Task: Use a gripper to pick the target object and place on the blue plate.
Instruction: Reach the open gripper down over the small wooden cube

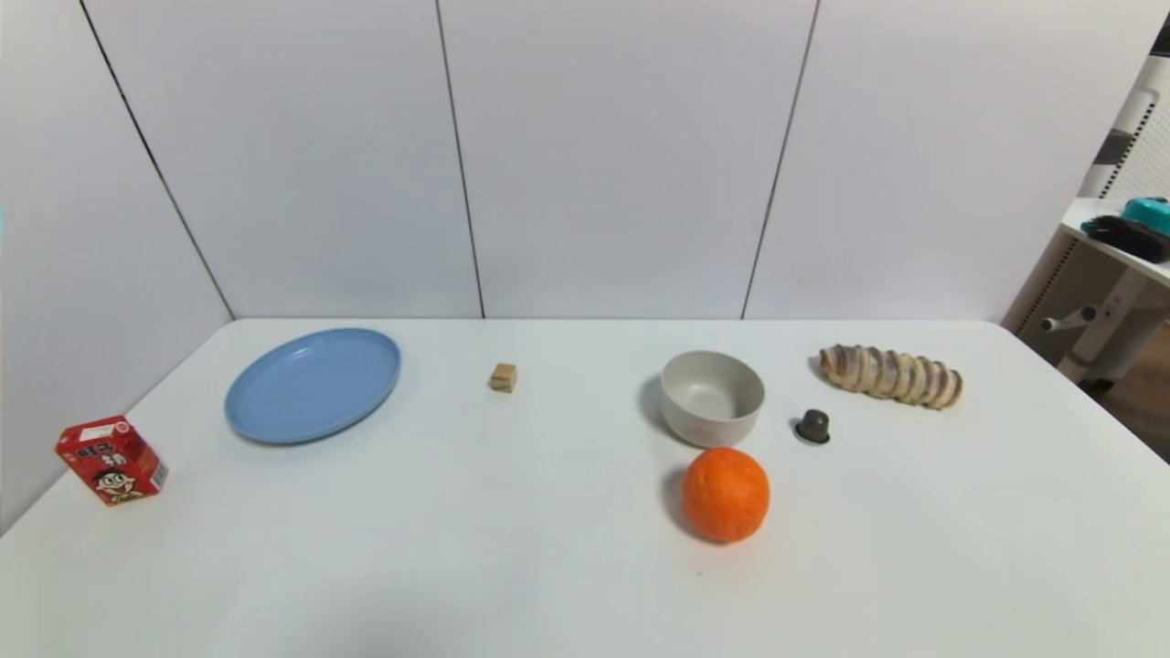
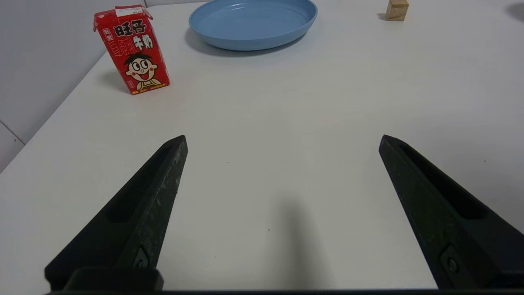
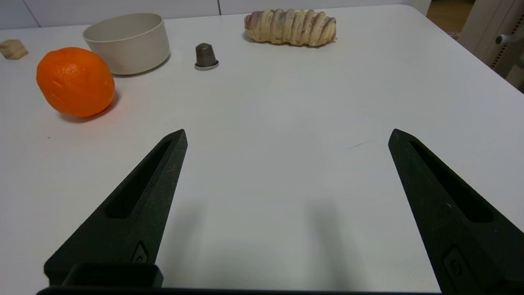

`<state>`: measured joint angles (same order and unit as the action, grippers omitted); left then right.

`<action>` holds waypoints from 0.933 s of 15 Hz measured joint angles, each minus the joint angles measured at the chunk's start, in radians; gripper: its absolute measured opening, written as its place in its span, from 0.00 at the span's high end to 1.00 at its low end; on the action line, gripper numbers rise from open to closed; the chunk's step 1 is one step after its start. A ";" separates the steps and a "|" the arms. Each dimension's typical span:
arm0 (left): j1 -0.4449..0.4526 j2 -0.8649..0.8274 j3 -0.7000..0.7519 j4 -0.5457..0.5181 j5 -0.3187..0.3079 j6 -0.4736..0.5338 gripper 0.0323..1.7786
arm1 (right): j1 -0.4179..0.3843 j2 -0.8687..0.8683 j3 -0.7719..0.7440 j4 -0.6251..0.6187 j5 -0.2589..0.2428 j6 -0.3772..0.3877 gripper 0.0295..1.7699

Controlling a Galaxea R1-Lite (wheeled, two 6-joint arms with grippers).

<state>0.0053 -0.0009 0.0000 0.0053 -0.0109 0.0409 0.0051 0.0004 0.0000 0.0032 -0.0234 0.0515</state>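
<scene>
The blue plate (image 1: 313, 386) lies on the far left part of the white table (image 1: 439, 567), a shallow round dish with a raised rim, and nothing sits in it. The small wooden cube (image 1: 504, 377) rests directly on the table, to the right of the plate and apart from it, outside any container.

Farther right stands the grey-white bowl (image 1: 711, 398), upright, its mouth facing up and its visible inside bare. Just in front of the bowl is the orange (image 1: 726, 494), on the table rather than in the bowl. The dark brown capsule (image 1: 813, 427) stands to the right of the bowl, its narrow end up, and the ridged, pale brown roll (image 1: 891, 376) lies behind it, farther right.

At the left edge of the table, in front of the plate and to its left, a red milk carton (image 2: 133, 51) stands upright with a cartoon face on its front; its contents cannot be seen.

The left gripper (image 2: 283, 141) hovers over the near left part of the table, its fingers spread wide with nothing between them. The right gripper (image 3: 288, 135) is over the near right part, its fingers also wide apart and holding nothing.
</scene>
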 joint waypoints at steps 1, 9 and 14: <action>0.000 0.000 0.000 0.000 0.000 0.000 0.05 | 0.000 0.000 0.000 0.000 0.000 0.000 0.04; 0.000 0.000 0.000 0.000 0.000 0.000 0.05 | 0.000 0.000 0.000 0.000 0.000 0.000 0.04; 0.000 0.000 0.000 0.000 0.006 -0.005 0.05 | 0.000 0.000 0.000 0.000 0.000 0.000 0.04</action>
<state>0.0057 -0.0009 0.0000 0.0051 -0.0053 0.0360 0.0051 0.0004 0.0000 0.0028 -0.0230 0.0519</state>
